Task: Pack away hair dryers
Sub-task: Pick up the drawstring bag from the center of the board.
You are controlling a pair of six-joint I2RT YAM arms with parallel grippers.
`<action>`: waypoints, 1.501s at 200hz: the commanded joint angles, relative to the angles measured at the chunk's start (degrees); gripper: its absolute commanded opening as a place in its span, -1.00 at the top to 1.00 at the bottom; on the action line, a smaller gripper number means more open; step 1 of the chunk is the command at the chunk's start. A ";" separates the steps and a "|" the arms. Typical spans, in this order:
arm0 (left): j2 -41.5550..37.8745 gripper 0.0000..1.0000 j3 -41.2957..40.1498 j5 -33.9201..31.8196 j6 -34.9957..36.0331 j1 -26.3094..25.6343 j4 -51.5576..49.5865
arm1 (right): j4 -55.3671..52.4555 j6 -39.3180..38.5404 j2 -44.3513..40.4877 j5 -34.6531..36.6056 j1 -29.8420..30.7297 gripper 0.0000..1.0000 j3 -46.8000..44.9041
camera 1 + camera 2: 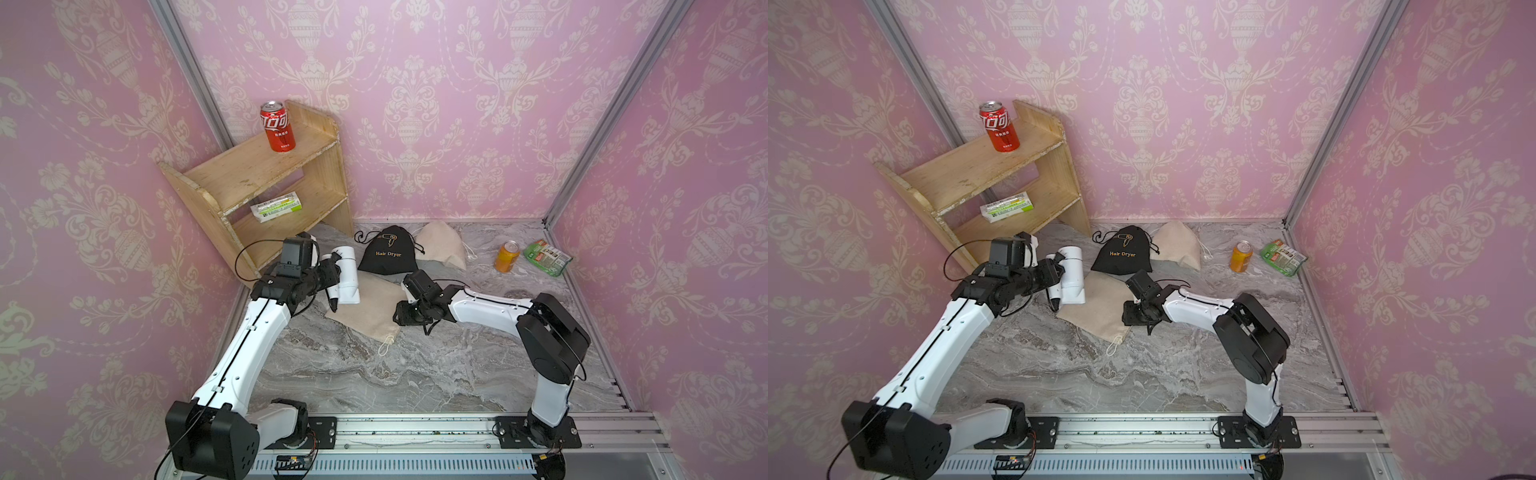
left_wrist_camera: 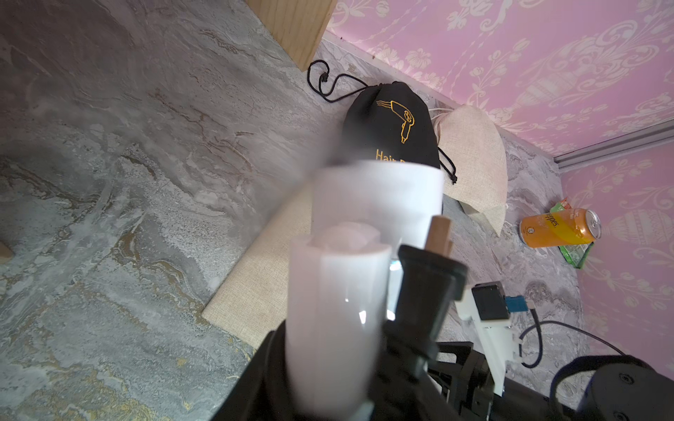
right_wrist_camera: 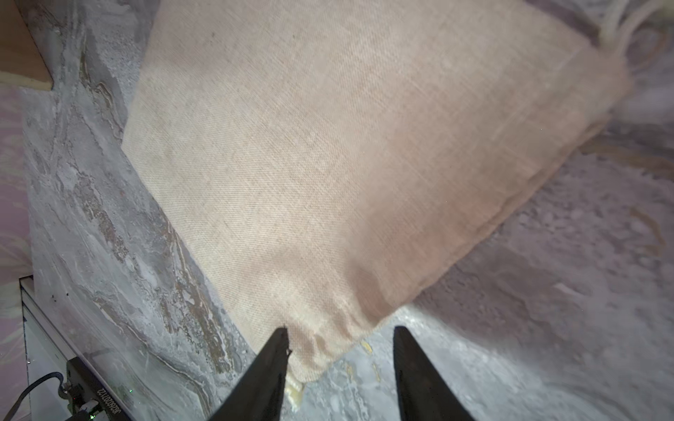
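In a top view, a small white plastic hair dryer [image 1: 348, 278] is clamped by the left gripper [image 1: 330, 272] above the ten o'clock edge of a flat beige linen drawstring pouch [image 1: 370, 307], presumably held aloft so that the pouch can be opened first. At the pouch's four o'clock corner, the right gripper [image 3: 341, 333] is shown by its wrist camera: jaws parted astride the cloth, nothing yet pinched.

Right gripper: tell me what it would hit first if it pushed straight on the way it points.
The flat beige pouch: its corner lies between the open jaws of the right gripper, so the cloth comes first, probably pressed against the table beneath.
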 commanded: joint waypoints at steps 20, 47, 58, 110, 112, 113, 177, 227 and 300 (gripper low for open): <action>-2.03 0.84 -0.22 1.00 0.42 0.40 3.79 | -1.08 2.43 3.67 -0.19 0.68 0.12 3.01; -2.36 0.85 -0.13 1.27 0.35 0.41 3.87 | -2.23 2.43 4.27 0.84 0.96 0.15 3.36; -2.61 0.85 -0.21 1.35 0.27 0.36 3.94 | -2.93 2.52 4.62 1.17 1.05 0.15 3.75; -3.42 0.86 -0.90 1.50 0.07 0.41 4.26 | -5.59 2.70 5.51 3.75 1.49 0.10 4.61; -3.38 0.86 -0.93 1.52 0.07 0.41 4.28 | -5.59 2.76 5.47 3.82 1.49 0.09 4.52; -3.40 0.86 -0.95 1.53 0.07 0.41 4.30 | -5.59 2.78 5.42 3.88 1.49 0.09 4.54; -2.91 0.86 -1.14 2.04 -0.27 0.36 5.21 | -5.41 2.98 4.93 5.56 1.55 0.01 3.39; -2.83 0.87 -0.92 2.06 -0.37 0.39 5.35 | -6.02 2.74 7.89 4.77 1.50 0.15 6.06; -2.98 0.89 -0.68 1.90 -0.28 0.35 5.19 | -8.13 0.35 4.02 8.65 1.51 1.00 7.07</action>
